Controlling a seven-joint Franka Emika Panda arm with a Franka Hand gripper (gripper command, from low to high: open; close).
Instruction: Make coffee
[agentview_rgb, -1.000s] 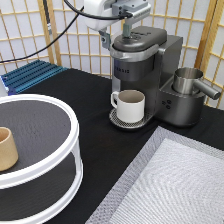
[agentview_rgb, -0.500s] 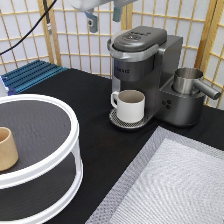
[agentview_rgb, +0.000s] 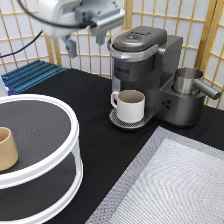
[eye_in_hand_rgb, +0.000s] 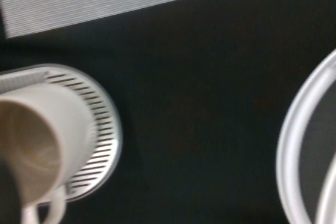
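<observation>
the gripper (agentview_rgb: 85, 42) hangs high, its 2 fingers (agentview_rgb: 70, 47) spread and empty (the mug (agentview_rgb: 130, 105) sits below them under the coffee maker (agentview_rgb: 145, 55)).

Exterior camera looked down across the table (agentview_rgb: 95, 145) from the front, wrist camera faced straight down, close, both shared the mug (agentview_rgb: 131, 105) (eye_in_hand_rgb: 41, 145) (on its drip tray).

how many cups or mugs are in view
2: a white mug on the coffee machine's drip tray, and a tan cup on the round stand at the exterior view's left. Others may be hidden.
</observation>
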